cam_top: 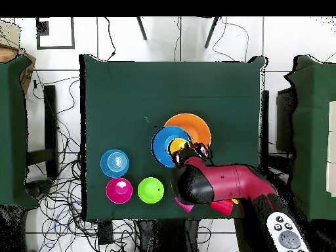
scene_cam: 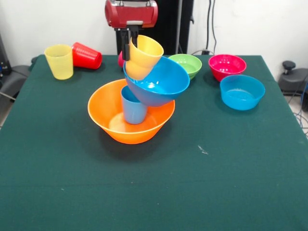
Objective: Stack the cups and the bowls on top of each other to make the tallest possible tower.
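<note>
The tower stands mid-table. A large orange bowl (scene_cam: 113,126) (cam_top: 199,124) holds an upright light blue cup (scene_cam: 133,109). On that cup a large blue bowl (scene_cam: 163,82) (cam_top: 159,148) rests, tilted. A yellow cup (scene_cam: 144,55) (cam_top: 177,145) leans inside the blue bowl. My gripper (scene_cam: 128,50) (cam_top: 190,153) comes down at the cup's far rim, its black fingers straddling the cup wall and shut on it. A small blue bowl (scene_cam: 242,92) (cam_top: 115,162), a magenta bowl (scene_cam: 226,66) (cam_top: 119,189) and a green bowl (scene_cam: 186,64) (cam_top: 150,190) sit apart on the table.
A yellow cup (scene_cam: 59,61) stands upright at the far left corner in the front view. A red cup (scene_cam: 87,56) lies on its side beside it. A bit of the pink cup (scene_cam: 120,59) shows behind the gripper. The green cloth ends close behind them.
</note>
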### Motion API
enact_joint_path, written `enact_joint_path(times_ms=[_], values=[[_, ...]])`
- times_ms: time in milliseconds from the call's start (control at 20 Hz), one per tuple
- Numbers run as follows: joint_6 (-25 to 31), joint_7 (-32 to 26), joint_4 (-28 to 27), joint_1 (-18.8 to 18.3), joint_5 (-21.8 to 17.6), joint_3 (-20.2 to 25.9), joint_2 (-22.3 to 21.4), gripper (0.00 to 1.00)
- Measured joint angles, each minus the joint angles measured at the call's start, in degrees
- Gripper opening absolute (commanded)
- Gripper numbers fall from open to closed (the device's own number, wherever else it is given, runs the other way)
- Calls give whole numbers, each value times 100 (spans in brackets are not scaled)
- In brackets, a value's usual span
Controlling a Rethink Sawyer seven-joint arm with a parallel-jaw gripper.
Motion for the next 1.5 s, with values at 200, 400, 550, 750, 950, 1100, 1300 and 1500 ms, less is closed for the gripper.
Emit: enact_joint_path(times_ms=[200,400,550,750,950,1100,1300,1500], values=[[56,0,0,55,1,-30,-33,0],[91,0,0,82,0,-36,-40,0],[90,0,0,92,0,-37,-40,0],[90,0,0,92,0,-38,-40,100],[90,0,0,92,0,-38,-40,100],[90,0,0,92,0,-38,-40,100],[123,0,0,92,0,-38,-40,100],[143,0,0,89,1,-37,-40,100]])
